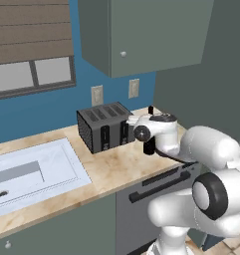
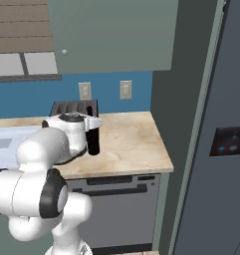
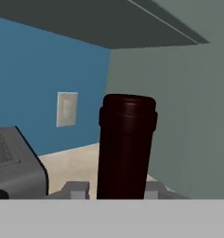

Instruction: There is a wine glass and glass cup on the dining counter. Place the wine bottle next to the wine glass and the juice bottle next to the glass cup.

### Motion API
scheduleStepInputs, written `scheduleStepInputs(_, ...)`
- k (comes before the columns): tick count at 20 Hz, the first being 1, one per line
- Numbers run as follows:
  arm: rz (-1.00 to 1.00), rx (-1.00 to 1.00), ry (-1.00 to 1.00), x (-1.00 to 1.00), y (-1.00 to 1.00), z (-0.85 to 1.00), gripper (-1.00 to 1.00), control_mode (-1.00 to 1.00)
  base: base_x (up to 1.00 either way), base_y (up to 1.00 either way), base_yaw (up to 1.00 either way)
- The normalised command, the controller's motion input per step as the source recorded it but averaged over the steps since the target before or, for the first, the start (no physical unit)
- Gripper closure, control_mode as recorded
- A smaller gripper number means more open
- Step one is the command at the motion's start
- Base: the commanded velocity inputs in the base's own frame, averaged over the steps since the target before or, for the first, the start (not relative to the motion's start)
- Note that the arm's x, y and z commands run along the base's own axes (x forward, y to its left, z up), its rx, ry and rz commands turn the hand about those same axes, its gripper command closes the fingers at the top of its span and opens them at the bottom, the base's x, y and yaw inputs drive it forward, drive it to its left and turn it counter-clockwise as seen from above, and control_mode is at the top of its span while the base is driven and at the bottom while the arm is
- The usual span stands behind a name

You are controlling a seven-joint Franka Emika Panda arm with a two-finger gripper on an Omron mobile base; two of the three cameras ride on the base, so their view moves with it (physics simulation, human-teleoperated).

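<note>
Dark wine bottle (image 3: 126, 144) sits between the claw's fingers; its tall neck could tip against the toaster (image 1: 102, 127).

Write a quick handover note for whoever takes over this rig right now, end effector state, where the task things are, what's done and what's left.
End effector: at the wine bottle, fingers either side of it; whether they clamp it I cannot tell.
Wine bottle: upright on the beige worktop, beside the toaster.
Done: nothing placed yet.
Left: carry the wine bottle to the wine glass, then bring the juice bottle to the glass cup.
</note>
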Motion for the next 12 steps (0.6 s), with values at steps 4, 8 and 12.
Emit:
scheduleStepInputs(4, 0.0, 0.0, 0.28, -0.44, 0.13, 0.46, 1.0, -1.0, 0.0, 0.0, 0.0)
scheduleStepInputs(8, 0.0, 0.0, 0.12, -0.6, 0.09, 0.32, 1.0, -1.0, 0.0, 0.0, 0.0)
scheduleStepInputs(12, 0.0, 0.0, 0.0, -0.69, 0.11, 0.18, 1.0, -1.0, 0.0, 0.0, 0.0)
